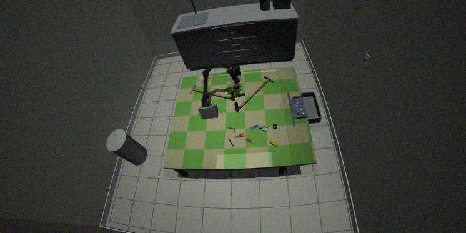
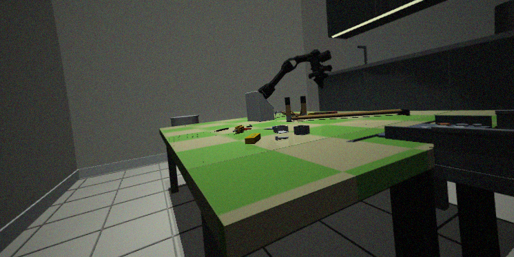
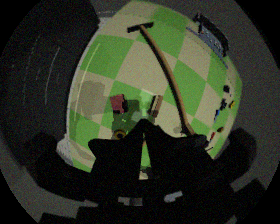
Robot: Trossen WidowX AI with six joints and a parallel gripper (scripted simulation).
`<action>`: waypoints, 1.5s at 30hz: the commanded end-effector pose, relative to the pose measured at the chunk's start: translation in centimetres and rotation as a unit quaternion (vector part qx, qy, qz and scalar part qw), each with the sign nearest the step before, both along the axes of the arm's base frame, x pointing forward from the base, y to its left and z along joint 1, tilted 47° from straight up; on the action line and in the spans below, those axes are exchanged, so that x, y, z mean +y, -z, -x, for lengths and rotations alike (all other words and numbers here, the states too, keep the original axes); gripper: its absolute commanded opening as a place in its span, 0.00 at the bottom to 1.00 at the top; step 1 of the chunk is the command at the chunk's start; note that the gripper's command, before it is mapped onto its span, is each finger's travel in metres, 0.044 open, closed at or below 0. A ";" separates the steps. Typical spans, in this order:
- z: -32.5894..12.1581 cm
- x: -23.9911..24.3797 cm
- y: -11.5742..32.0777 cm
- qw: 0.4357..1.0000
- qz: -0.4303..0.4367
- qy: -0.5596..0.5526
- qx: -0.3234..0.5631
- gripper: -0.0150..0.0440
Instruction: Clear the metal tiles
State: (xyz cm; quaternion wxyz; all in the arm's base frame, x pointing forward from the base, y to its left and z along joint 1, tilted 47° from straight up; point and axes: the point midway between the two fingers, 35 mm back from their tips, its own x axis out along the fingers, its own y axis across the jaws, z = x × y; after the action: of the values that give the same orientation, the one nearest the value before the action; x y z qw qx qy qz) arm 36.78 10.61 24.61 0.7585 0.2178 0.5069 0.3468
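Observation:
My gripper [image 1: 237, 82] [image 2: 321, 86] [image 3: 143, 121] is shut and empty, high above the table near its back edge. A long wooden-shafted tool with a black crosswise head [image 1: 254, 94] [image 2: 345, 114] [image 3: 167, 70] lies diagonally on the table, with an upright grip at its near end. A second wooden-shafted tool with a grey head [image 1: 217, 95] lies left of it, also with an upright grip. The steel bench plate [image 1: 293, 113] at the right edge bears several small metal tiles [image 1: 300, 109] [image 2: 461, 125]. The catch box [image 1: 318, 109] adjoins its far end.
A red block [image 1: 237, 85] [image 3: 118, 104], a small wooden block [image 1: 241, 94] [image 3: 156, 106] and a yellow ring [image 1: 226, 90] [image 3: 120, 134] lie below the gripper. Blue-handled tool [image 1: 253, 127], pliers [image 1: 241, 135], screwdriver [image 1: 248, 140] and yellow block [image 1: 273, 142] [image 2: 252, 138] lie towards the front.

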 end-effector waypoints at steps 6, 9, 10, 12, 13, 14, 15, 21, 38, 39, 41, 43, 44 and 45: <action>-2.7 -0.4 0.8 1.000 -0.002 -0.008 -0.003 0.25; -3.5 -0.6 1.0 1.000 -0.002 -0.010 -0.005 0.25; -3.8 -0.6 1.1 1.000 -0.002 -0.011 -0.006 0.25; -4.4 -0.8 1.3 1.000 -0.002 -0.013 -0.008 0.25; -4.7 -0.8 1.3 1.000 -0.001 -0.013 -0.009 0.25; -5.0 -0.9 1.4 1.000 -0.001 -0.014 -0.010 0.25; -5.3 -1.0 1.5 1.000 -0.001 -0.015 -0.011 0.25; -7.0 -1.4 2.2 1.000 -0.001 -0.019 -0.016 0.25; -11.2 -2.7 4.7 0.999 -0.001 -0.029 -0.031 0.25; -11.2 -2.7 4.7 0.999 -0.001 -0.029 -0.031 0.25; -11.3 -2.7 4.8 0.999 -0.001 -0.029 -0.031 0.25; -11.3 -2.4 5.0 0.999 -0.001 -0.029 -0.031 0.25; -11.4 -2.3 5.2 0.999 -0.001 -0.030 -0.031 0.25; -11.5 -2.1 5.4 0.999 0.000 -0.030 -0.031 0.25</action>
State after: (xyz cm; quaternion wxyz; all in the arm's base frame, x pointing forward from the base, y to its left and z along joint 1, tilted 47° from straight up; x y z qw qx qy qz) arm 48.09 7.89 20.00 0.7676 0.1896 0.4849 0.3738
